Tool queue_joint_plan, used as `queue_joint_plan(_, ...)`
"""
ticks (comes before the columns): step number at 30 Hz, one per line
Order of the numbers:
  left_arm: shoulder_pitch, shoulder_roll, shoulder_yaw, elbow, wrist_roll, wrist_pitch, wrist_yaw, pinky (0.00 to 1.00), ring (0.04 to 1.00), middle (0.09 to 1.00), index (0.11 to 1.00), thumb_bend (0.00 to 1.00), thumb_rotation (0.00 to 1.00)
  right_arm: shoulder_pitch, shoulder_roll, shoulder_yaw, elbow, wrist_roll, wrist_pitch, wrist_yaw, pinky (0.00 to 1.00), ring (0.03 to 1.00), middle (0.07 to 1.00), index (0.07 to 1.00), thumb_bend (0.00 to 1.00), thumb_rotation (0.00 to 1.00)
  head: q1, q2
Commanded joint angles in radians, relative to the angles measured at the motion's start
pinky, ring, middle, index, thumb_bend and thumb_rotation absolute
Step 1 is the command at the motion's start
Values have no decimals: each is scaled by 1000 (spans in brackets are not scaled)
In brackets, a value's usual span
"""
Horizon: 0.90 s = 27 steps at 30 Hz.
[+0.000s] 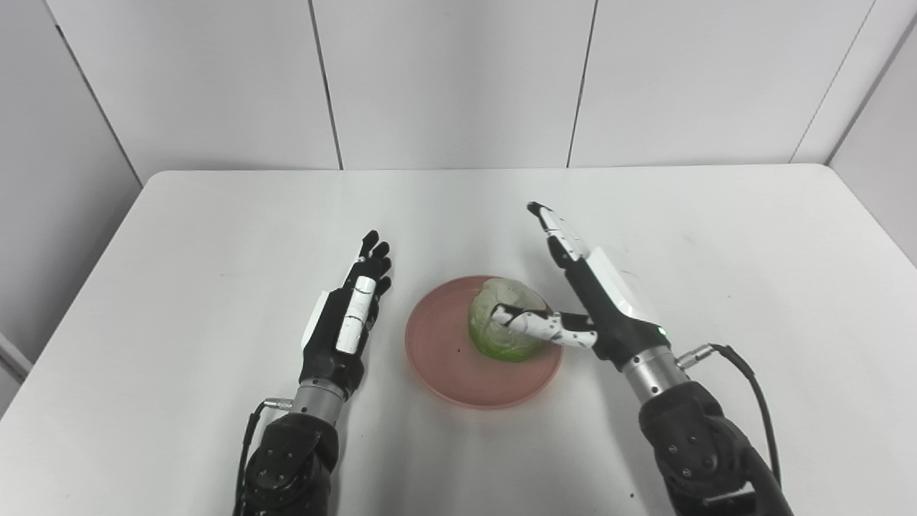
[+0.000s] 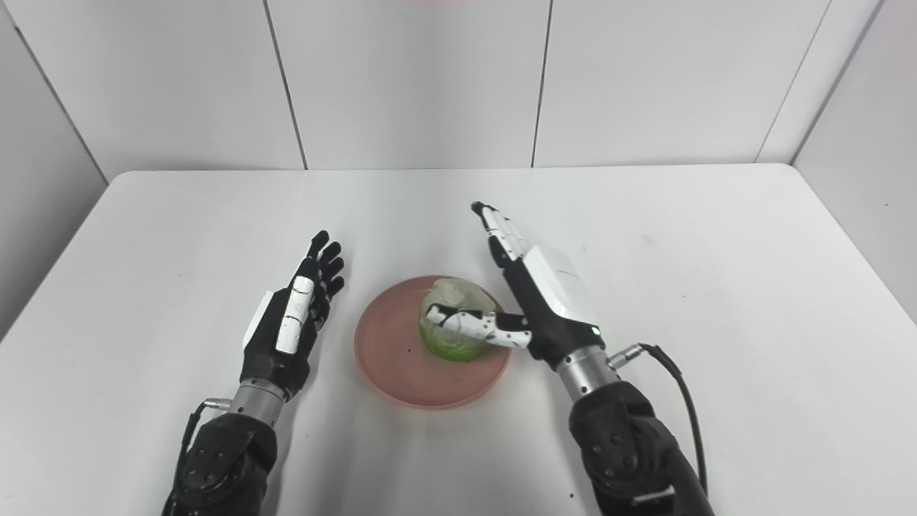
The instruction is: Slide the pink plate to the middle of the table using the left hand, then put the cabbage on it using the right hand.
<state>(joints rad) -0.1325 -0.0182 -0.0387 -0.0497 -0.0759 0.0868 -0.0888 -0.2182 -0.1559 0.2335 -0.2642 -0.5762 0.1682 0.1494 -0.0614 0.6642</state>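
Note:
The pink plate [image 1: 440, 355] lies on the white table near the middle. A pale green cabbage [image 1: 505, 299] rests on the plate's right half. My right hand [image 1: 598, 290] stands just to the right of the cabbage, its fingers stretched straight out and away past it, so the hand is open. Only its thumb [image 1: 541, 327] reaches over the cabbage, clear of it. My left hand [image 1: 349, 309] lies open and flat-fingered a little left of the plate, apart from its rim, holding nothing.
The white table [image 1: 752, 251] has rounded far corners and ends at grey wall panels behind. A cable [image 1: 749, 380] loops off the right wrist. Small dark specks dot the plate and the table's front edge.

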Motion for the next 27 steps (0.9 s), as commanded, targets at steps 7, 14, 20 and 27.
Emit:
queue_joint_plan(7,-25,11,-1,15,16,-85,-6,1000,1000,1000,1000,715,968,47,107,-98,-45,121,37,-55,973,997,1000,1000,742,991,0,-15)
queue_joint_plan(14,-15,8,6,27,15,-112,1,1000,1000,1000,1000,714,933,52,146,-161,70,304,-15,-68,988,1000,1000,1000,723,1000,-9,-14)
queue_joint_plan(20,-22,0,28,62,11,-151,16,967,985,996,998,710,933,49,204,-217,130,450,-74,-108,1000,1000,1000,1000,672,999,-18,-22)
queue_joint_plan(27,-18,19,22,76,3,-152,-9,998,1000,1000,1000,725,950,43,218,-240,172,594,-110,-89,1000,1000,1000,1000,658,1000,-22,-21)
